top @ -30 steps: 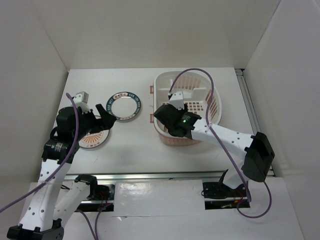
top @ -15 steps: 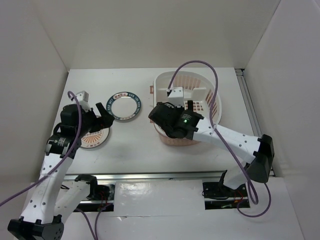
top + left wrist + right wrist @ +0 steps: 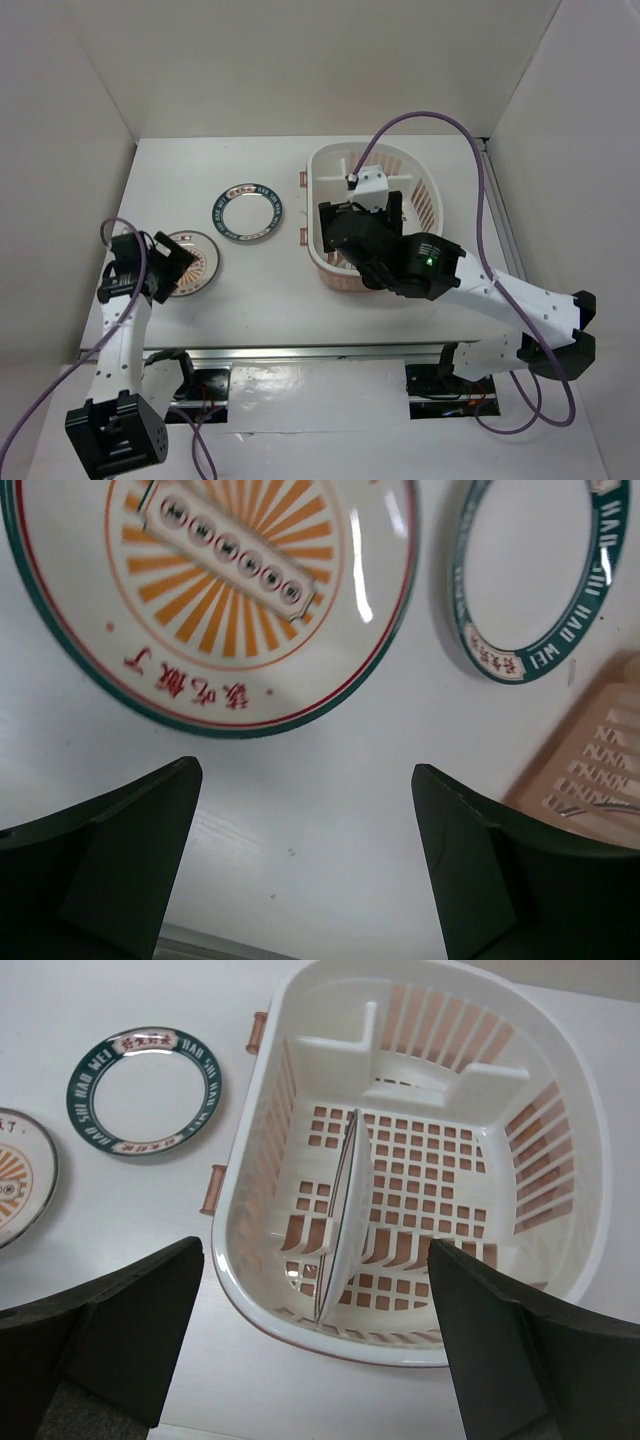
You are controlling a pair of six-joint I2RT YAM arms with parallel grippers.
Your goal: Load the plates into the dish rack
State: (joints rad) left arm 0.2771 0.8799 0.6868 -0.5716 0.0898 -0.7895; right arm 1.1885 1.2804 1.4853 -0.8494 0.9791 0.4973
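The pink-white dish rack (image 3: 400, 1348) stands at the right of the table, as the top view (image 3: 428, 190) also shows. A white plate (image 3: 345, 1210) stands on edge in its slotted bottom. My right gripper (image 3: 315, 1345) is open and empty, above the rack. The orange-striped plate (image 3: 210, 590) lies flat on the table, just ahead of my open, empty left gripper (image 3: 305, 860). The dark-blue-rimmed plate (image 3: 530, 580) lies flat between that plate and the rack. In the top view my right arm hides the white plate.
White walls close in the table on the left, back and right. A metal rail runs along the near edge (image 3: 300, 350). Purple cables loop over both arms. The rack has small pink handles (image 3: 257, 1032) on its left side.
My left arm has drawn back to the left and near side, down close to the orange-striped plate. My right arm has swung round and lifted, its gripper now further over the rack.
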